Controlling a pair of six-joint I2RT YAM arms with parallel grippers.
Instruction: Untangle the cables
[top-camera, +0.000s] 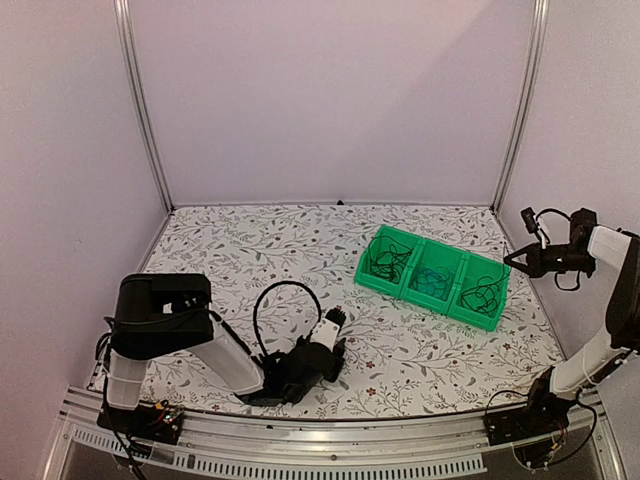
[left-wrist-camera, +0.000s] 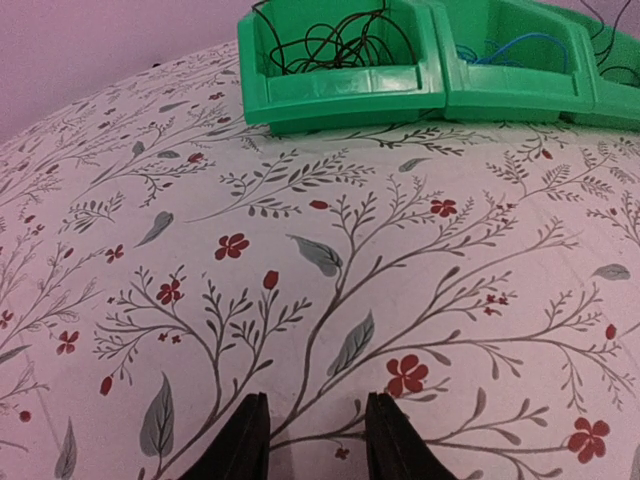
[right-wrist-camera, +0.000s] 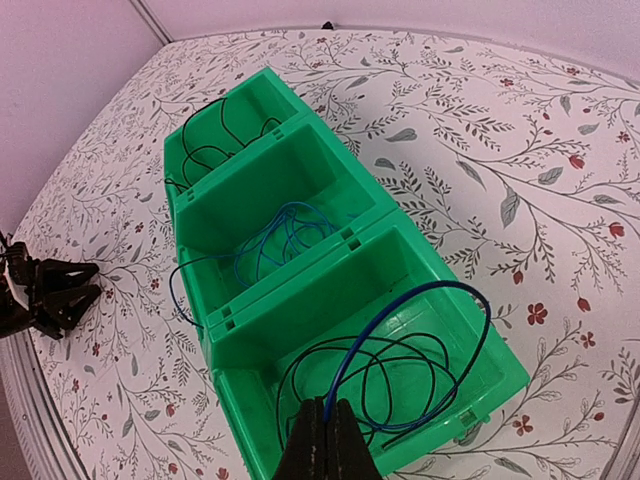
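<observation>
A green bin (top-camera: 425, 303) with three compartments stands right of the table's middle. Thin black cables (right-wrist-camera: 380, 340) lie coiled in its right-hand compartment, blue ones (right-wrist-camera: 285, 235) in the middle, and more black cables (right-wrist-camera: 215, 125) in the left-hand one. My right gripper (right-wrist-camera: 327, 405) is shut on a blue cable (right-wrist-camera: 441, 284) that arcs up over the right-hand compartment and down into it. In the top view it (top-camera: 512, 260) hangs at the bin's right end. My left gripper (left-wrist-camera: 316, 400) is open and empty, low over the cloth, well short of the bin (left-wrist-camera: 340, 95).
The table has a floral cloth (top-camera: 250, 250). Pale walls and metal posts (top-camera: 145, 110) close in the back and sides. A metal rail (top-camera: 330, 440) runs along the near edge. The left arm's thick black hose (top-camera: 285, 295) loops above the cloth near its gripper (top-camera: 338, 316).
</observation>
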